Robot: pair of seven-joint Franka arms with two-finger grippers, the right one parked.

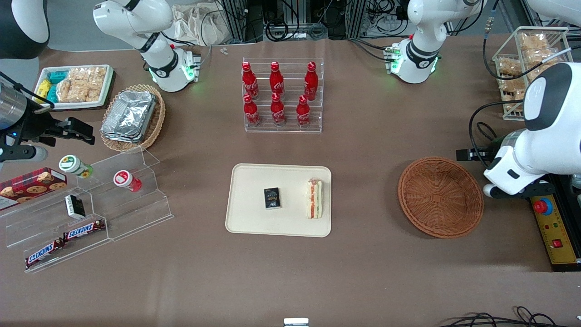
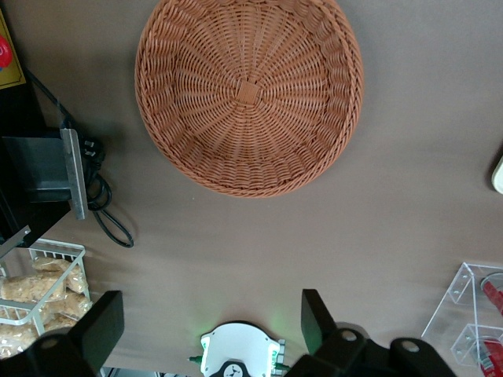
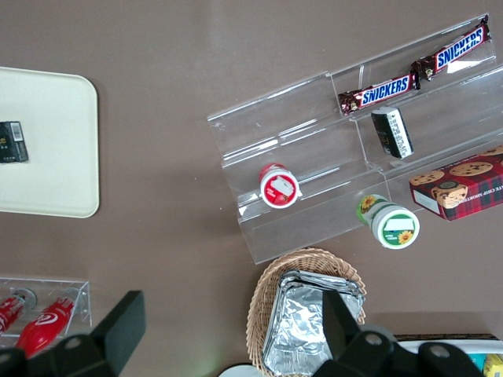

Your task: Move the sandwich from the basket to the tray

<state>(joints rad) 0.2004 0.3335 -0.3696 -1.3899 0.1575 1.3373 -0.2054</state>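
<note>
My gripper (image 2: 212, 326) hangs with jaws spread and holding nothing, above bare table beside the basket (image 1: 440, 196), at my arm's end of the table. The basket has nothing in it. The sandwich (image 1: 314, 198) already lies on the tray (image 1: 249, 218), well apart from me toward the parked arm's end, its long axis running toward the front camera. 1 small dark box (image 1: 272, 198) sits beside it. I judge the placing done; nothing blocks my retreat.

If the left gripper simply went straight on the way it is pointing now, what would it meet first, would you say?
Most likely bare table beside the wicker basket. The open left gripper hangs above that brown cloth, with the basket's rim just ahead; depth is hard to judge.
</note>
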